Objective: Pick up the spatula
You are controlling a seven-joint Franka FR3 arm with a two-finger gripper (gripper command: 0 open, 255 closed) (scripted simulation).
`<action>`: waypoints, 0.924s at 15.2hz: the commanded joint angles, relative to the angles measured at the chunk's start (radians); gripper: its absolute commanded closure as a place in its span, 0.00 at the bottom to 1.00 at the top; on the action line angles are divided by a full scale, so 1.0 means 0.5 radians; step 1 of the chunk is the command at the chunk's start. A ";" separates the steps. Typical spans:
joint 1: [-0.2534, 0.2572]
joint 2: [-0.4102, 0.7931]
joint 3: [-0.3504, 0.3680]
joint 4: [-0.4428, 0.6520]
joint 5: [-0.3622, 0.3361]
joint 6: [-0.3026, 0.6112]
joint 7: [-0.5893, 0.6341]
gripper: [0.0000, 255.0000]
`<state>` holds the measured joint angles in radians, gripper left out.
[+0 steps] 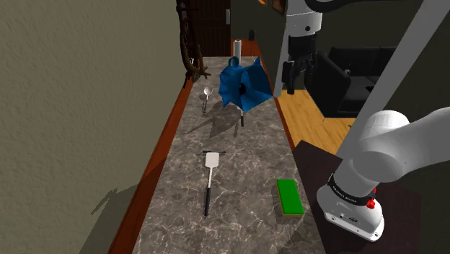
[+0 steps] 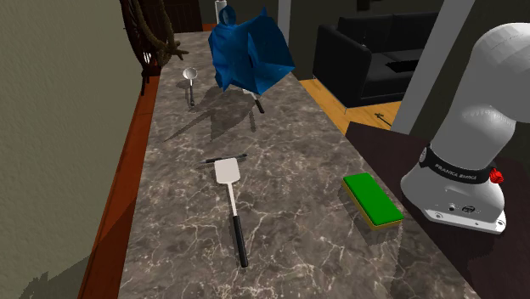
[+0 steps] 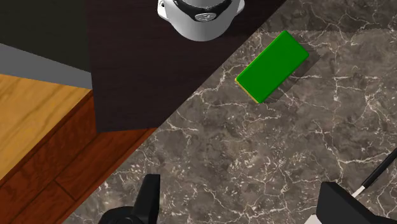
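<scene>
Position: the spatula (image 1: 210, 177) lies flat on the marbled tabletop (image 1: 249, 155), about mid-length. Its pale blade points to the far end and its black handle to the near edge. A thin dark rod (image 2: 225, 158) lies crosswise just beside the blade's far edge; whether the two touch cannot be told.

Gripper (image 1: 294, 75): it hangs high, off the tabletop's edge on the shoulder view's right, well apart from the spatula. In the wrist view the fingers (image 3: 150, 196) stand wide apart with only bare tabletop between them. Nothing is held.

Other items: a green sponge (image 3: 272, 65) lies near the corner of the dark stand (image 3: 127, 63), between stand and spatula. A crumpled blue object (image 1: 244, 83) sits farther along the tabletop.

Stage (judgement): approach not yet begun, grasp not yet attempted.

Risks (judgement):
- The handle is slim and lies flush on the stone. A descent too deep would jam the fingers against the tabletop; one too shallow would let them close over the handle and slide off.
- A grasp near the handle's end would leave the blade's weight unbalanced, and the spatula could swing or slip on lifting.
- Closing near the blade could catch the rod as well.
- A low sweep from the stand side could knock the sponge.
</scene>
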<state>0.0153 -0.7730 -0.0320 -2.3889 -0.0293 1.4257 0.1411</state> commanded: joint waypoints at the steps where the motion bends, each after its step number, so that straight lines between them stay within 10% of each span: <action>1: 0.000 0.000 0.000 0.000 0.000 0.000 0.000 0.00; 14: 0.053 0.201 0.518 -0.465 0.467 0.793 0.853 0.00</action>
<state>0.0421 -0.6981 0.2072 -2.6126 0.1884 1.7795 0.5354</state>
